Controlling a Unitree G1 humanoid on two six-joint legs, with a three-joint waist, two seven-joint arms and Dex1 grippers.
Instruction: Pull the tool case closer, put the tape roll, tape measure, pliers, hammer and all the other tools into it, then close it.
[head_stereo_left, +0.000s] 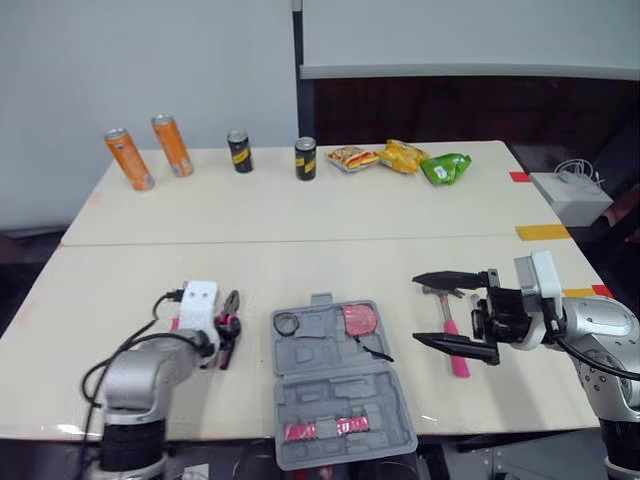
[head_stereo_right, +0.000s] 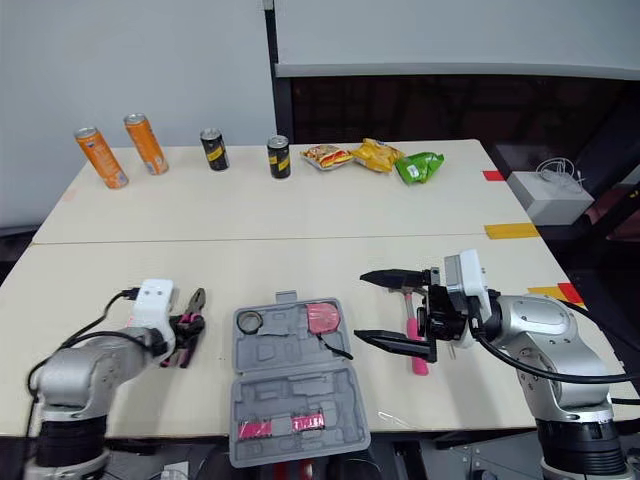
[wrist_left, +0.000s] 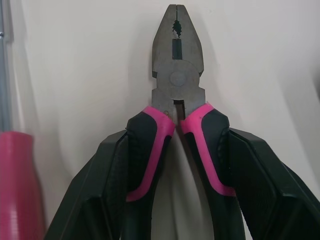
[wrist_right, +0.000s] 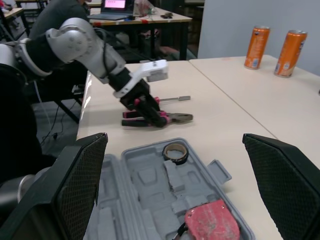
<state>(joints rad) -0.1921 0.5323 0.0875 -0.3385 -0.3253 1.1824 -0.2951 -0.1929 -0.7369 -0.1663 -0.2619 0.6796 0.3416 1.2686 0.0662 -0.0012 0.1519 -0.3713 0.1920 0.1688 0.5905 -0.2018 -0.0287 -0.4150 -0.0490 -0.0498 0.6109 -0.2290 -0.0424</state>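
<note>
Left wrist view: the pliers (wrist_left: 177, 85) are seen clamped by their pink handles between the closed fingers of the left gripper (head_stereo_left: 222, 338), low over the table (head_stereo_left: 300, 250) and just left of the tool case (head_stereo_left: 330, 385). The case is set at the near edge between the two arms, so the pulling step is judged done. It lies fully open, with the tape roll (head_stereo_left: 288, 323) seated in a far-left recess and the red tape measure (head_stereo_left: 358, 320) in the recess beside it. A pink-marked item (head_stereo_left: 320, 430) is lodged in the near half, though what it is cannot be told. The hammer (head_stereo_left: 455, 345) is left on the table to the right of the case, close under the right gripper (head_stereo_left: 416, 310), whose fingers are spread wide and hold nothing. A red-handled tool (wrist_left: 15, 180), apparently a screwdriver, is left beside the pliers. The task is judged roughly half done: the pliers are yet to be carried across and seated, the hammer and the red-handled tool are yet to be packed, and the case is yet to be closed.
</note>
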